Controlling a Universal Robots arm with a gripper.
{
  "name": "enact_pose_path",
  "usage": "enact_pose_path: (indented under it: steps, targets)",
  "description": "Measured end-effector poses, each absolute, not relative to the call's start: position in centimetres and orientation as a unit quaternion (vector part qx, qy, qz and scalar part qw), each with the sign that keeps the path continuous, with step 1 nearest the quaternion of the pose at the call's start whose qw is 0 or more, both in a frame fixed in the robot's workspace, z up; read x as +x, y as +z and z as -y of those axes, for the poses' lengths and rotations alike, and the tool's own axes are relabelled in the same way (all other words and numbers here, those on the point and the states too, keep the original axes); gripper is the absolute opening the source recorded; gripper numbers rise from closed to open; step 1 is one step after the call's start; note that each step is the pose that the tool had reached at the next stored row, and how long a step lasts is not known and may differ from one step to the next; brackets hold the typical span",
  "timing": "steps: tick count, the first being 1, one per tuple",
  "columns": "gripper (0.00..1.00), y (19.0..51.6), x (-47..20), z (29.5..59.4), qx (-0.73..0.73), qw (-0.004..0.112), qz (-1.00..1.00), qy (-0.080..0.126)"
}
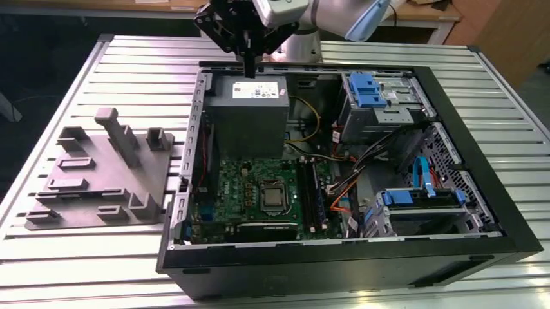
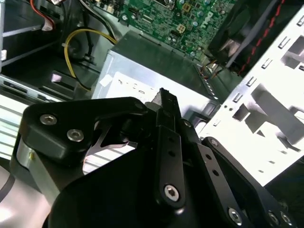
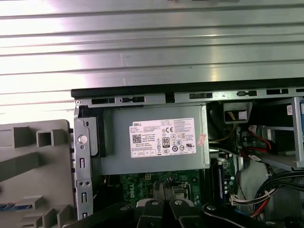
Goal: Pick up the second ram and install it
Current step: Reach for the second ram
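My pincer [image 1: 251, 72] hangs over the open computer case [image 1: 344, 264]. It is at the end of the case by the worktop [image 1: 86, 71] edge where my arm's base stands. Its tips point down at the grey power box [image 1: 249, 112] and do not touch it. In the first wrist view my two fingers [image 3: 153, 211] sit pressed close side by side. I see nothing pinched between them.

The case lies on its side on the worktop, and it stops short of the edge on the exterior view's right. The power box has a white sticker on top. Next to it, toward the other end of the case, is the green board [image 1: 245, 187] with a square chip [image 1: 273, 196] in the middle. The long ram slots [image 1: 313, 193] run right beside the chip, on the side away from the grey holder [image 1: 94, 174]. I cannot tell if a stick is in them. A yellow wire [image 1: 313, 122] curls beside the power box. Blue drive clips [image 1: 365, 87] sit in the case corner past the wire.

The grey holder lies flat on the worktop just beside the case, by the edge on the exterior view's left. It has blocks and slots on it. In the first wrist view a thin blue strip [image 3: 12, 206] lies in one of its slots. It may be the ram, but I cannot tell.
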State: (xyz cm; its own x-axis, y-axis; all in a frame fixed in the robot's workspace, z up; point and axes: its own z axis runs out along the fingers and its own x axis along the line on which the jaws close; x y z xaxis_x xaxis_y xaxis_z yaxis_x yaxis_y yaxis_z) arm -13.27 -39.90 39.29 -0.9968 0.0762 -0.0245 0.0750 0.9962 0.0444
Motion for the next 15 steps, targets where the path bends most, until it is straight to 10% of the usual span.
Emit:
enact_pose_path:
  steps: [15]
  targets:
    - [0.10, 38.9, -18.3, 39.9, 0.038, 0.013, -0.999, 0.022]
